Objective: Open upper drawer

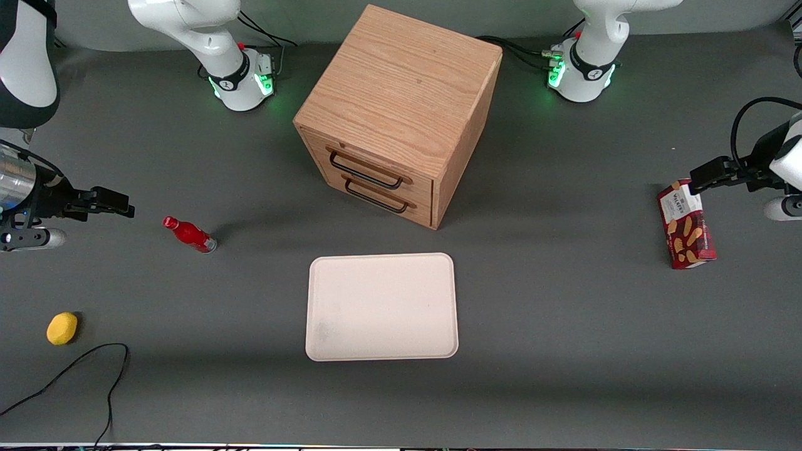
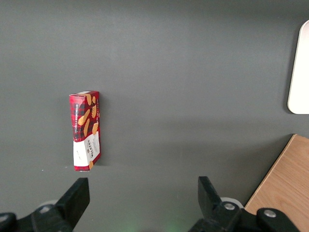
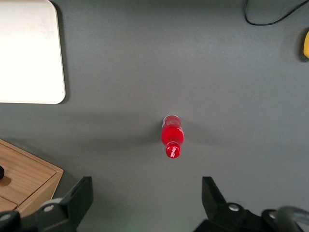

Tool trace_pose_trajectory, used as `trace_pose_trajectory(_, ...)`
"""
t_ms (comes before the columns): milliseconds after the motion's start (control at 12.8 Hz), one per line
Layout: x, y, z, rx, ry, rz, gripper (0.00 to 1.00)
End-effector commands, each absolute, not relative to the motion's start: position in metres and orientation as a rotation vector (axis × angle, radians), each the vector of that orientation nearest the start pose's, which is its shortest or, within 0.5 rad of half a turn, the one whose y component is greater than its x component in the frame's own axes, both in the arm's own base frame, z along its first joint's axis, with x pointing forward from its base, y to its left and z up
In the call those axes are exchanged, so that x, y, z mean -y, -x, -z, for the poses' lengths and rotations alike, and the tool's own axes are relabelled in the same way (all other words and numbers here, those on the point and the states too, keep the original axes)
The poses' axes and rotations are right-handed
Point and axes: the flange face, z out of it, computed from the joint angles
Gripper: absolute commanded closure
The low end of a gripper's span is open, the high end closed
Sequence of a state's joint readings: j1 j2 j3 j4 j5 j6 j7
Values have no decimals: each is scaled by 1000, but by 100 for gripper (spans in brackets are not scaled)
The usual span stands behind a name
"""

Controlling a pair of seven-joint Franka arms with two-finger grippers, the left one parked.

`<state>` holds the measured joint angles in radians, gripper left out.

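The wooden cabinet (image 1: pixel 401 94) stands at the middle of the table, farther from the front camera than the tray. Its upper drawer (image 1: pixel 376 164) is closed, with a thin black wire handle (image 1: pixel 366 176). The matching lower drawer (image 1: pixel 383 197) sits just below it, also closed. My right gripper (image 1: pixel 116 203) hovers toward the working arm's end of the table, well away from the cabinet, open and empty. In the right wrist view the gripper (image 3: pixel 146 189) is above bare table, with a corner of the cabinet (image 3: pixel 26 176) beside it.
A red bottle (image 1: pixel 190 235) lies on the table between my gripper and the cabinet; it also shows in the right wrist view (image 3: pixel 172 136). A white tray (image 1: pixel 382 307) lies in front of the cabinet. A yellow object (image 1: pixel 62 328) and a black cable (image 1: pixel 75 369) lie nearer the camera. A biscuit box (image 1: pixel 686 225) lies toward the parked arm's end.
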<state>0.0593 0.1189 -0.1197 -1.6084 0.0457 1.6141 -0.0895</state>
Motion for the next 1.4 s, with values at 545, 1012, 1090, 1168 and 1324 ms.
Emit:
trace_pose_trajectory(545, 26, -585, -551, 70, 3101, -149, 0)
trace_pose_trajectory(1012, 21, -599, -550, 76, 3104, -135, 0)
trace_pose_trajectory(1090, 17, -600, -549, 106, 3102, -128, 0)
trace_pose_trajectory(1168, 4, -601, -549, 137, 3100, -128, 0)
trace_pose_trajectory(1324, -11, -605, -550, 175, 3082, -122, 0)
